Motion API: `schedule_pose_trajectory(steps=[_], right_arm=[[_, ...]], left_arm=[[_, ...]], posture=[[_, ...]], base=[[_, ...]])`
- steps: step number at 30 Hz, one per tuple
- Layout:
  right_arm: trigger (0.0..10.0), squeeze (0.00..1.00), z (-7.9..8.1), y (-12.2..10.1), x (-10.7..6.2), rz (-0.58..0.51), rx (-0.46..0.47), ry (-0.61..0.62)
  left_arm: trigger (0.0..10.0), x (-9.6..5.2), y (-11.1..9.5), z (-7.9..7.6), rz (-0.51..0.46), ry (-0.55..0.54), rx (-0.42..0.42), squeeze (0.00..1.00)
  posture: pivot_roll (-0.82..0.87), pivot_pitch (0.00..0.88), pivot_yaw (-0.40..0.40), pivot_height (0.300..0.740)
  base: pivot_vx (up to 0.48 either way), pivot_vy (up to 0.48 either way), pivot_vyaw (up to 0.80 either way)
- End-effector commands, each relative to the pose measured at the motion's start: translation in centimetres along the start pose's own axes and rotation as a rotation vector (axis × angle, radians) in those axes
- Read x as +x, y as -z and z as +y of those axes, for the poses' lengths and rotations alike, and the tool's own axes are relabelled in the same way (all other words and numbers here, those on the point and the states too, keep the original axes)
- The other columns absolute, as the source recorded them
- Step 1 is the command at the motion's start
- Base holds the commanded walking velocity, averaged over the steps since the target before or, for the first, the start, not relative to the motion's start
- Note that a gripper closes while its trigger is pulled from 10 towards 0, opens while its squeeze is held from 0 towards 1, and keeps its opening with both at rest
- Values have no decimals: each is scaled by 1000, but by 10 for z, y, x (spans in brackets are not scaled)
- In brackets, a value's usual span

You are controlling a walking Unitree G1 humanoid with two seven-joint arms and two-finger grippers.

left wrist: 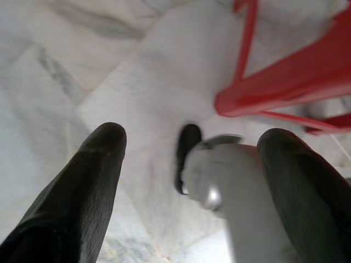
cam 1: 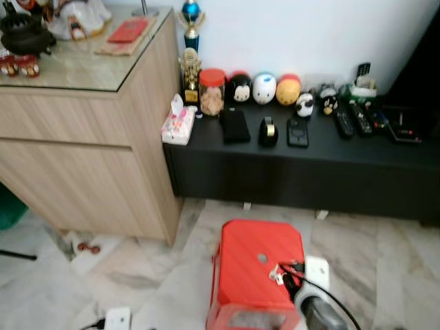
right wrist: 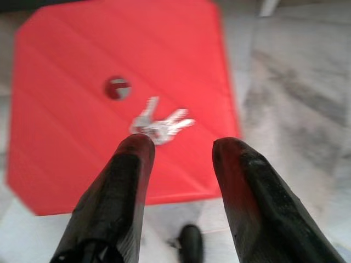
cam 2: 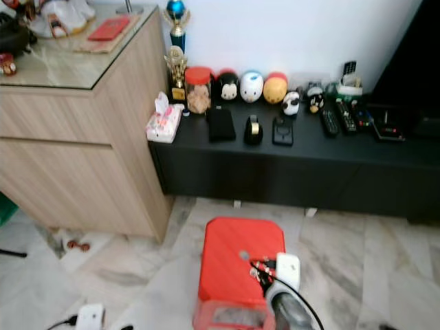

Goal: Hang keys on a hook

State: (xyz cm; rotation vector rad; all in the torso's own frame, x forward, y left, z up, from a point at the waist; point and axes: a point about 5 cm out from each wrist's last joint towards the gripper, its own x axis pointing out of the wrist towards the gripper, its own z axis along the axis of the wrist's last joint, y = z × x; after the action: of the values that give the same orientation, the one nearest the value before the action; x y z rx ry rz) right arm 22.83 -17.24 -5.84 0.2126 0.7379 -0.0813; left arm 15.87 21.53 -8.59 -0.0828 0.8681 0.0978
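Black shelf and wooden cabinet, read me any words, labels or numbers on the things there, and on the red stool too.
No text can be read.
Tissue pack: printed pattern, blurred.
Jar: no legible label.
Remotes: buttons too small.
Red book on the cabinet: cover blurred.
Trophy: plaque too small.
Stool and keys: no markings legible.

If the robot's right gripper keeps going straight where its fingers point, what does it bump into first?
Probably the keys. The right gripper is open and points down at the red stool, with the keys lying on its top just beyond the fingertips. How much gap is left is hard to judge.
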Motion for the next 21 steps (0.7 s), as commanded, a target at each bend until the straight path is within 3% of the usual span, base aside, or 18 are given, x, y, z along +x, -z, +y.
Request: schedule_pose_trajectory(steps=[1,5,15,21], right_arm=[[10000,0,2,0,0,-10,-14,-3],[10000,0,2,-2,0,-14,-2,-2],[10000,0,7,-14,3,-63,30,-30],[10000,0,14,-31,6,-137,-20,-63]], left_arm=[[10000,-2,6,3,24,-5,8,0],[10000,-2,6,2,25,-3,6,0],[10000,-2,7,3,29,-2,7,0],[10000,-4,10,8,42,-9,7,0]], posture=[[125,91,-66,740],[123,97,-66,740],[119,103,-62,740],[117,103,-62,740]], base=[[0,0,0],[0,0,600],[0,0,0],[0,0,0]])
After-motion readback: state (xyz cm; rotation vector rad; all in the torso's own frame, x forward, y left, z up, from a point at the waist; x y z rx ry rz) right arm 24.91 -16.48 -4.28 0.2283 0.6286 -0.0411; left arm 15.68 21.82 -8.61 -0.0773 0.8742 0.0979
